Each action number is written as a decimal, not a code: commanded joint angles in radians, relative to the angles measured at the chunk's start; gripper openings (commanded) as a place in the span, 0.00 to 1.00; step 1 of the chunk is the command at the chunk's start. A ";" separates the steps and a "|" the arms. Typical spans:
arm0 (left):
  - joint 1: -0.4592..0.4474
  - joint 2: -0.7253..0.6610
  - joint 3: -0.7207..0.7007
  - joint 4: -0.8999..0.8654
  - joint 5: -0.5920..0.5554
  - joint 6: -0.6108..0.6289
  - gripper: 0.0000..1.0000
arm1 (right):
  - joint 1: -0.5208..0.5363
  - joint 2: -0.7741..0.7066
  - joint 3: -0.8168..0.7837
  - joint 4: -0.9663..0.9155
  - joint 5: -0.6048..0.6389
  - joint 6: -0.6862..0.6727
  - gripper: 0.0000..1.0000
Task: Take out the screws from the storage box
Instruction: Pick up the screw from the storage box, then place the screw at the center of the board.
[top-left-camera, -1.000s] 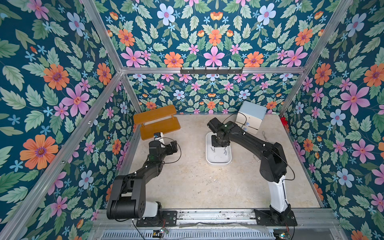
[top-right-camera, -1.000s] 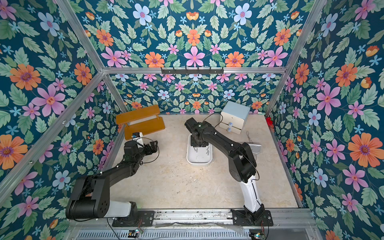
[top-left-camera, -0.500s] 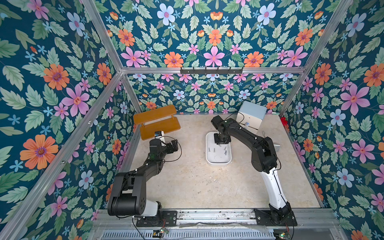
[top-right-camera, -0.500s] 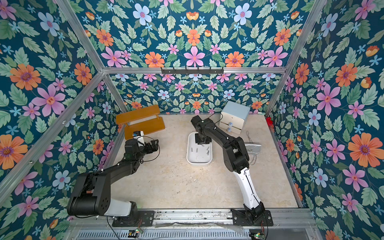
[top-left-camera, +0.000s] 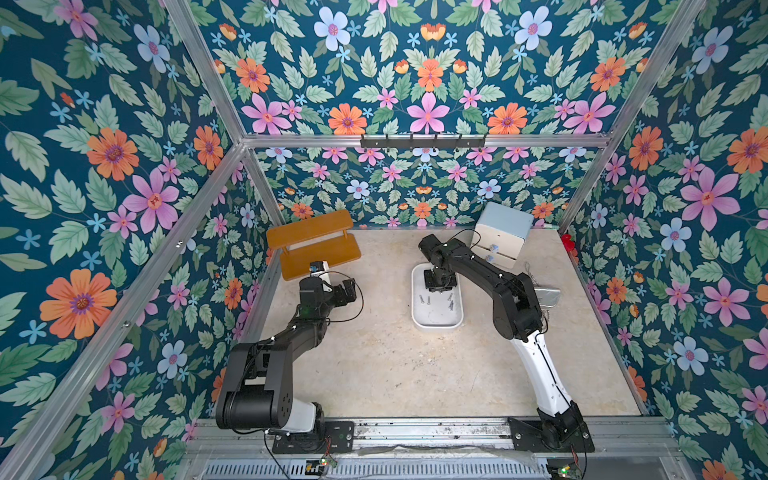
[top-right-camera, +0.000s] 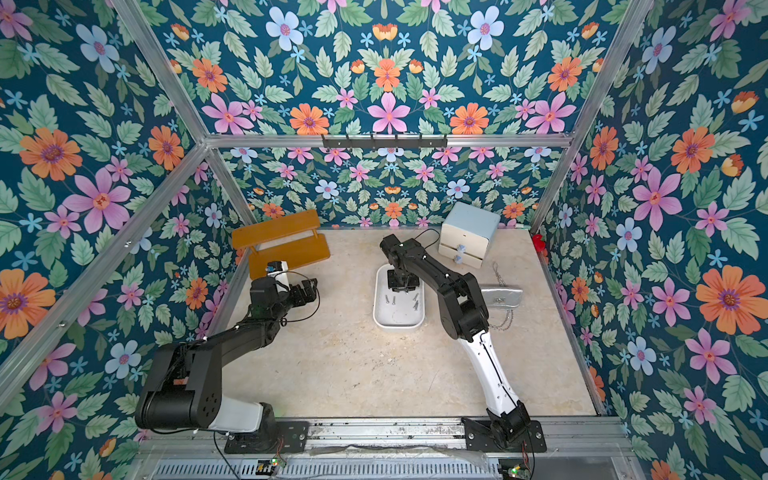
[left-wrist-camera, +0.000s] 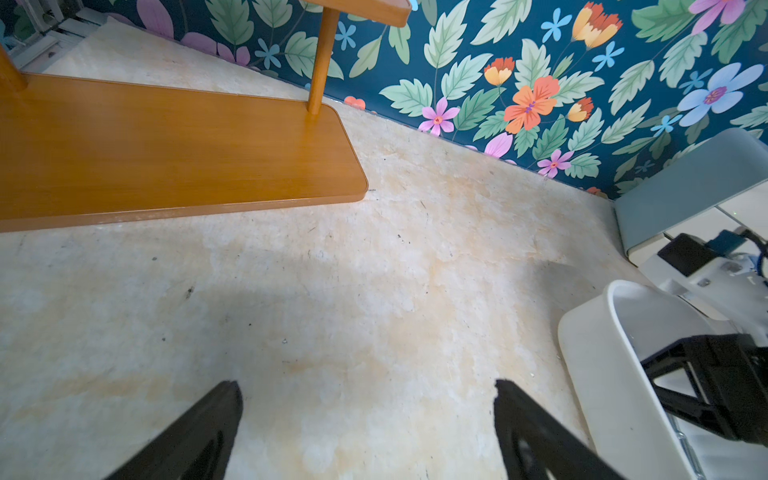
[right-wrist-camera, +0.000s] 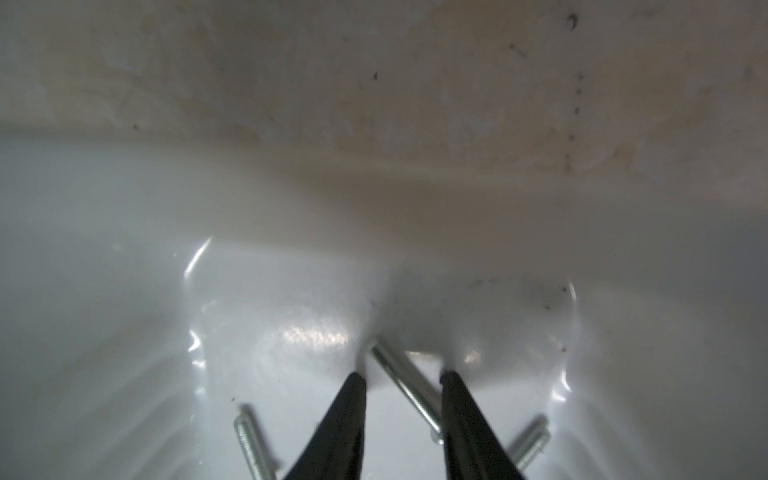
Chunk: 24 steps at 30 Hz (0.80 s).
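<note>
We saw the right claw (right-wrist-camera: 402, 374) straddling one blurred screw (right-wrist-camera: 415, 403) in the storage box (right-wrist-camera: 104, 291), grip impossible to judge; the left claw (left-wrist-camera: 365, 383) gaped above the counter (left-wrist-camera: 332, 291).

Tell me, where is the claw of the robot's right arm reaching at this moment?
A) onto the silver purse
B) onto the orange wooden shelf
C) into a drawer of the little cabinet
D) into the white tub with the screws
D: in a top view the right gripper is down inside the storage box, and its wrist view shows one of the screws between its parted fingers.
</note>
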 joint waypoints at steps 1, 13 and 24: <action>0.001 -0.002 0.001 0.000 -0.003 0.012 0.99 | 0.000 0.017 0.020 -0.048 -0.012 0.005 0.29; 0.001 -0.019 -0.004 -0.008 -0.017 0.016 0.99 | 0.000 -0.088 -0.021 -0.041 -0.012 0.017 0.00; -0.111 -0.068 0.142 -0.287 -0.014 -0.058 0.99 | -0.050 -0.459 -0.376 0.010 0.077 0.086 0.00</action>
